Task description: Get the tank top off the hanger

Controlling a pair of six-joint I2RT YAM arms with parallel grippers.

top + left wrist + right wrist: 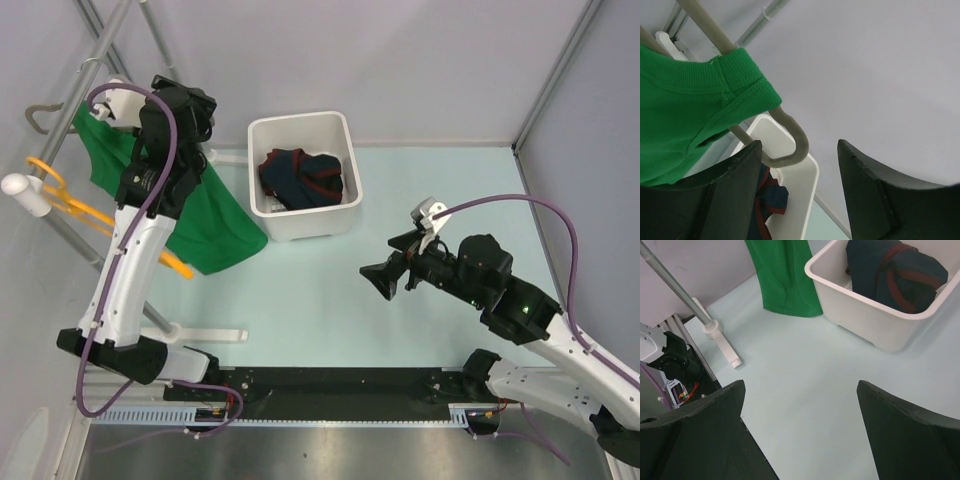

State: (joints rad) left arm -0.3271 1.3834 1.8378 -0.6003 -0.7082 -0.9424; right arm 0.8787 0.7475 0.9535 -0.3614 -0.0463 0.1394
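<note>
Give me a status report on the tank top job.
Left gripper open at hanger end. Right gripper open, holding nothing. Tank top on hanger. No obstruction seen.

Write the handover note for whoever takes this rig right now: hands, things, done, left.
Left hand: open, holding nothing, raised at the curved end of the hanger.
Right hand: open, empty, over the table near the white bin.
Tank top: on the hanger, one strap over the hanger arm close to that curved end.
Done: left hand is placed by the strap; nothing has come off.
Left: slide this strap off the end, free the other side, pull the top clear.
</note>
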